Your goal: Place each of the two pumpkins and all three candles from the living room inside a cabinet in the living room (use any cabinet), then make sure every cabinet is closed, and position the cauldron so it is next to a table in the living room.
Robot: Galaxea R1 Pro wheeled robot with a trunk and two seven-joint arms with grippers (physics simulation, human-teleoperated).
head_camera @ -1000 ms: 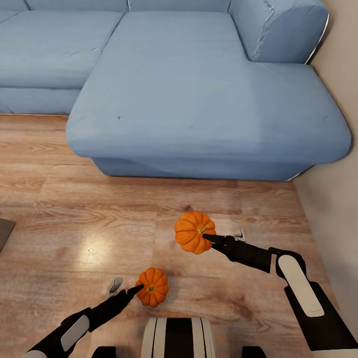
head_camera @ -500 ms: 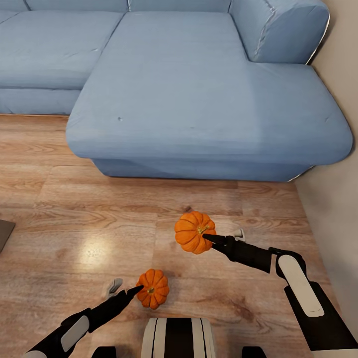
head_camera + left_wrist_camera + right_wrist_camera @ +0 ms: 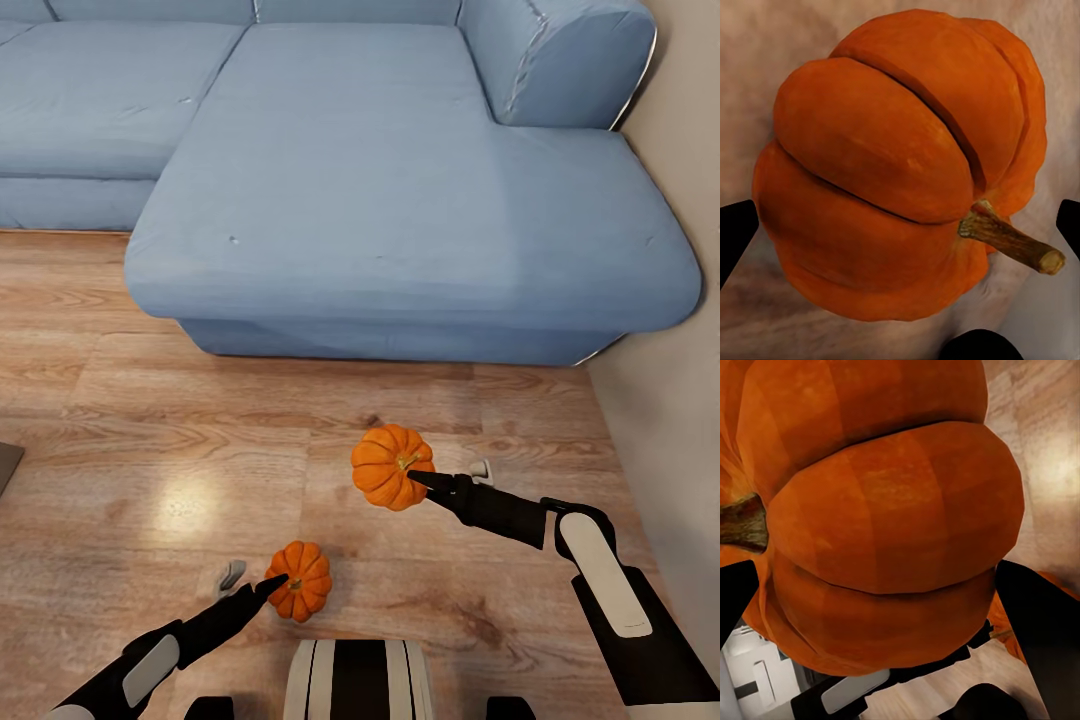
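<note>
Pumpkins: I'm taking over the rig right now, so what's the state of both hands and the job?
Right hand: shut on the upper pumpkin, held above the wood floor.
Left hand: open at the lower pumpkin.
Robot faces the blue sofa.
Done: upper pumpkin gripped.
Left: put both in a cabinet, add three candles, close cabinets, set cauldron beside the table.
</note>
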